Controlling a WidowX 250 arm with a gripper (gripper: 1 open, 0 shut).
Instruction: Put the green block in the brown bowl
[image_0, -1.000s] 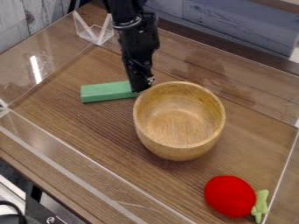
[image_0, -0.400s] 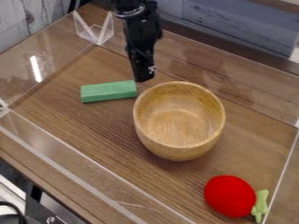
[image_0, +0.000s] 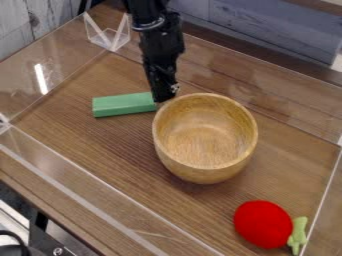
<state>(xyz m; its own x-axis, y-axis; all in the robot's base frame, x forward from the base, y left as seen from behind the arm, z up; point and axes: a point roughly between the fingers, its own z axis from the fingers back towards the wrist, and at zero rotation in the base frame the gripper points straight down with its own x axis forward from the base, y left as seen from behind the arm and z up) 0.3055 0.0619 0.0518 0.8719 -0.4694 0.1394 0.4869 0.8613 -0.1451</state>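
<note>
Down in the left corner, at eight o'clock from the bowl, are some black cables, off the table, so they are not in the way. The green block is on the wooden table, at ten o'clock from the bowl. It lies flat on its wide side, so it looks steady and should not roll. Its long way runs from about nine o'clock to three o'clock, and its right end is very close to the bowl. Up at twelve o'clock from the block is a see-through thing with thin sides. Next comes the black gripper, reaching down from twelve o'clock to the block's right end. Its fingers are pressed together, and I don't see the block pinched in them. I can't tell if they touch it. I think they have to open and go one on each side of the block to pick it up. The brown bowl is right beside them, so a finger could bump its rim. It sits with its open side up, ready for the block to drop in. Last, at five o'clock from the bowl, is a red round thing with a green end, well apart, and this job doesn't need it.
</note>
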